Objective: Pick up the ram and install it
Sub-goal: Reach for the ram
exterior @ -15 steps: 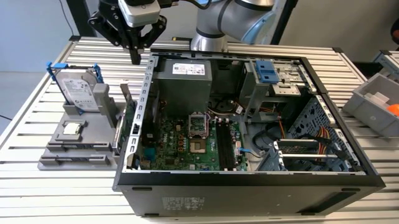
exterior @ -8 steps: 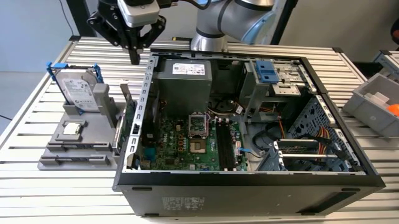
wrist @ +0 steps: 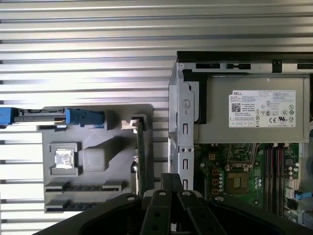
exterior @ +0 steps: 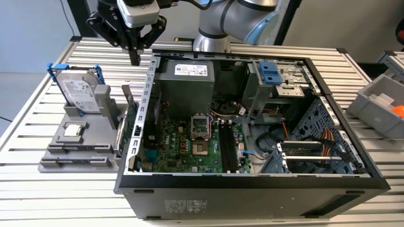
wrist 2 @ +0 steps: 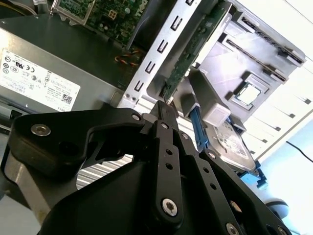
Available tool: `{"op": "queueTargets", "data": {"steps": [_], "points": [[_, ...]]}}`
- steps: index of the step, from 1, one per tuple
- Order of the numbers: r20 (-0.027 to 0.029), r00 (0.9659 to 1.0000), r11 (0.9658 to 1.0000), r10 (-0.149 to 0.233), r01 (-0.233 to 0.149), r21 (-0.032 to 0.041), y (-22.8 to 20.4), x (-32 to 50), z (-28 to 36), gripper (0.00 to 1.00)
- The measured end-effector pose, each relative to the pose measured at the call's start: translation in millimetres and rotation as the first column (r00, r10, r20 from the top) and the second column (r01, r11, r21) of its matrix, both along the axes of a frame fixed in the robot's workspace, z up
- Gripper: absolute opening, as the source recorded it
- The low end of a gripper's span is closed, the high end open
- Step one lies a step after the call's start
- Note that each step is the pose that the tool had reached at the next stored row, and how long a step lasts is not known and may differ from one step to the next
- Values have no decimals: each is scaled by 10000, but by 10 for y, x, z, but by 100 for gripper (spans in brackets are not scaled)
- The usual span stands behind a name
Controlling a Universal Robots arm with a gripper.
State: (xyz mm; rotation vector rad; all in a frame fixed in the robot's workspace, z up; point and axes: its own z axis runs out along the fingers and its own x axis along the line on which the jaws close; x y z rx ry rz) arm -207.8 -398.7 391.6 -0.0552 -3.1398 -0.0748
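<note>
the gripper (exterior: 134, 60) is hanging clenched just outside the computer case (exterior: 252, 198); the first wrist view is showing the power supply's white label (wrist: 262, 108), the exterior view the hard drive (exterior: 82, 94); where the ram is sitting, i cannot tell.

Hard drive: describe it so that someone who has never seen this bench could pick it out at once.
To the exterior view's left of the open computer case sits a grey holder. At its far end the hard drive stands upright: a silver box with blue rails, unlike the flat square chip and the thin green card beside it.
</note>
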Motion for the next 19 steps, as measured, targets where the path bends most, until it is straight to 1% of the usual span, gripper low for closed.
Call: {"op": "queueTargets", "data": {"steps": [5,19], "points": [[-30,10000,10000,6,-6,-1,0,-7,0,0],[-164,9999,10000,40,-40,0,0,-12,-4,0]]}}
